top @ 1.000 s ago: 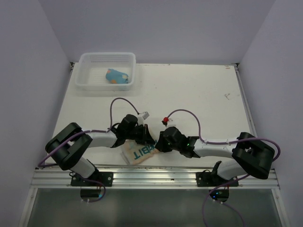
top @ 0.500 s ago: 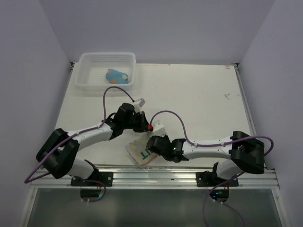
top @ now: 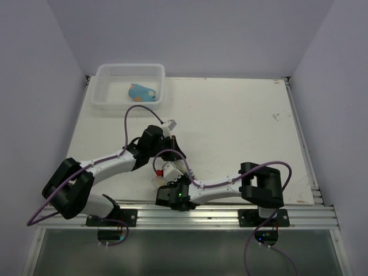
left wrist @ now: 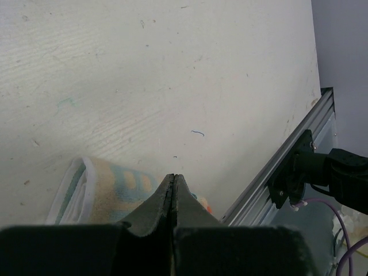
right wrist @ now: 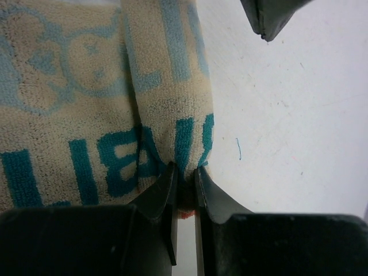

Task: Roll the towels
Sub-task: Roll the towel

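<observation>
The cream towel (right wrist: 86,98) with teal lettering lies near the table's front edge, one side folded over into a thick roll. My right gripper (right wrist: 185,172) is shut on the near end of that fold. In the top view the towel (top: 155,180) is mostly hidden under the right wrist and my right gripper (top: 162,186). My left gripper (left wrist: 173,176) is shut and empty, hovering just above the towel's (left wrist: 106,184) far side; in the top view my left gripper (top: 168,156) sits just behind the right one. The blue towel (top: 142,92) lies bunched in the basket.
The white slatted basket (top: 103,102) stands at the back left corner. The aluminium rail (top: 218,213) runs along the table's near edge, right beside the cream towel and the right arm (top: 218,185) stretched low along it. A left fingertip (right wrist: 270,17) shows above the towel.
My right arm has swung left along the near edge with the towel's fold in its jaws, covering most of the towel. My left gripper drew back from the towel and rose.
</observation>
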